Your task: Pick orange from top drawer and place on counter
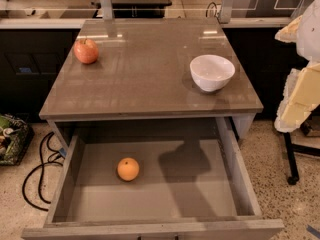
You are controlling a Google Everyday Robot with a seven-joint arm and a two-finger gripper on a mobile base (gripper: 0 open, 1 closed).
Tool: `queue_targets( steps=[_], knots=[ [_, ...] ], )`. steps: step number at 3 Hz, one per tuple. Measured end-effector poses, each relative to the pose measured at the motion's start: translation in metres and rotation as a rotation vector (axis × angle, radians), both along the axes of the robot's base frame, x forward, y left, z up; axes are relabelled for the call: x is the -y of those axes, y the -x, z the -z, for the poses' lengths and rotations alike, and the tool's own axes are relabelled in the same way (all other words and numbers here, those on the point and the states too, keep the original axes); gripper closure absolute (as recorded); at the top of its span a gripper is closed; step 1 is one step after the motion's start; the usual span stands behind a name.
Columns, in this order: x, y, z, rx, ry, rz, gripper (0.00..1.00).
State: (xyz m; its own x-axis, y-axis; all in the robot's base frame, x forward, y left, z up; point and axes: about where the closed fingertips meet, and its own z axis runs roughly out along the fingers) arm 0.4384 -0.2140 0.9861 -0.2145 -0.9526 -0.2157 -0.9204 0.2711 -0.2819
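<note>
The orange (128, 169) lies on the floor of the open top drawer (227, 156), left of its middle. The drawer is pulled out toward me under the counter (145, 79), a glossy grey-brown tabletop. My gripper (296, 104) shows as white and cream parts at the right edge of the view. It is held beside the counter's right front corner, well above and to the right of the drawer and far from the orange. It casts a shadow on the drawer floor to the right of the orange.
A reddish apple (86, 51) sits at the counter's back left. A white bowl (212, 72) sits at its right front. Black cables (37, 171) lie on the floor to the left, next to a basket (9, 136). A black stand leg (291, 159) is on the right.
</note>
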Motion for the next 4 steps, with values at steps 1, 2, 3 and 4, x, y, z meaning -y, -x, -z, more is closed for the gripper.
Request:
queue_targets(
  steps=[1, 2, 3, 4],
  knots=[
    [0.000, 0.000, 0.000, 0.000, 0.000, 0.000, 0.00],
    [0.002, 0.004, 0.016, 0.010, -0.054, -0.015, 0.00],
    [0.001, 0.018, 0.050, 0.052, -0.159, -0.062, 0.00],
    [0.005, 0.029, 0.094, 0.115, -0.287, -0.073, 0.00]
  ],
)
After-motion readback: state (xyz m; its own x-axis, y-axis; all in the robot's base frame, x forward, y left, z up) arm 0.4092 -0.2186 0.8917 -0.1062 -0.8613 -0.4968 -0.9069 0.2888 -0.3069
